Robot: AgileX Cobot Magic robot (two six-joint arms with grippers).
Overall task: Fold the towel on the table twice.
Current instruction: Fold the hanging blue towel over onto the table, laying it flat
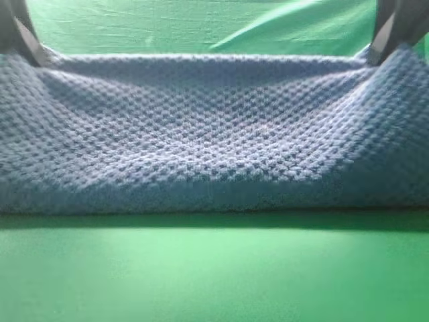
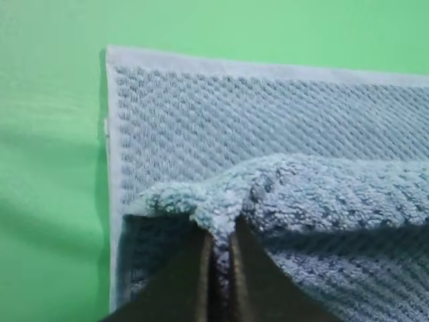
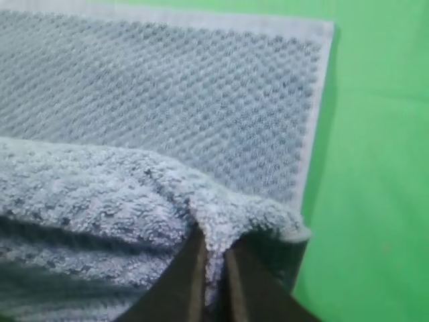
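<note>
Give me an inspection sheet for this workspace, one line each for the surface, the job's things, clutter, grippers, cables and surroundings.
Surface: table, smooth bright green, bare in front of the cloth.
Job's things: towel, blue-grey waffle knit, upper edge lifted at both corners, sagging between them, lower layer flat underneath.
Clutter: nothing seen.
Grippers: left gripper shut on one towel corner; right gripper shut on the other.
Cables: nothing seen.
Surroundings: backdrop cloth, green, wrinkled, behind the towel.

Cut-off edges and covered ground

The towel (image 1: 214,141) runs past both side edges of the exterior high view and hides the table (image 1: 214,268) beneath it; each wrist view shows only one end, with the pinched hem buried between dark fingers (image 2: 194,282).
</note>
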